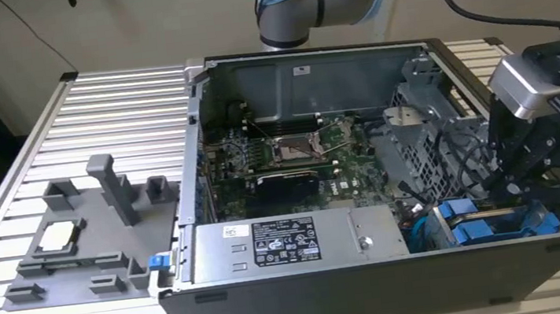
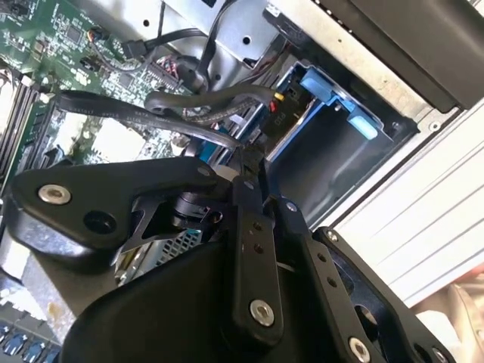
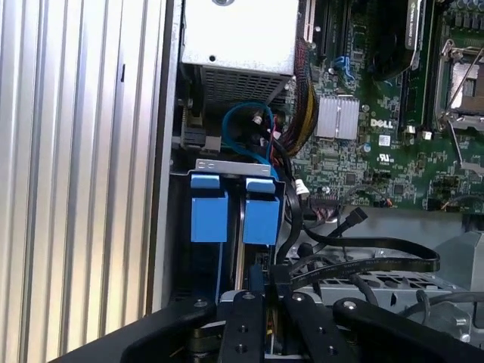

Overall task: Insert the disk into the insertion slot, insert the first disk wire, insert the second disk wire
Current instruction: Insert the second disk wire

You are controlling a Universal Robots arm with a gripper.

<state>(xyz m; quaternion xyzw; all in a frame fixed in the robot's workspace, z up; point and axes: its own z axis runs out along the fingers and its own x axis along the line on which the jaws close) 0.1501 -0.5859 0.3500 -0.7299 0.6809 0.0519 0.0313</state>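
Wire stage by looks of it, drive part done. Drive (image 3: 262, 219) in blue holder sits down in slot (image 3: 227, 164), corner of case (image 1: 380, 296) beside power box (image 1: 290, 243), blue end tabs facing me, second blue one alongside. My gripper (image 3: 265, 278) right over them, fingers (image 3: 243, 318) pressed nearly together; maybe pinching something thin, can't tell what. Black wires (image 3: 363, 261) loop just beside. Guess plug needs square line-up with drive's back, gentle straight push.
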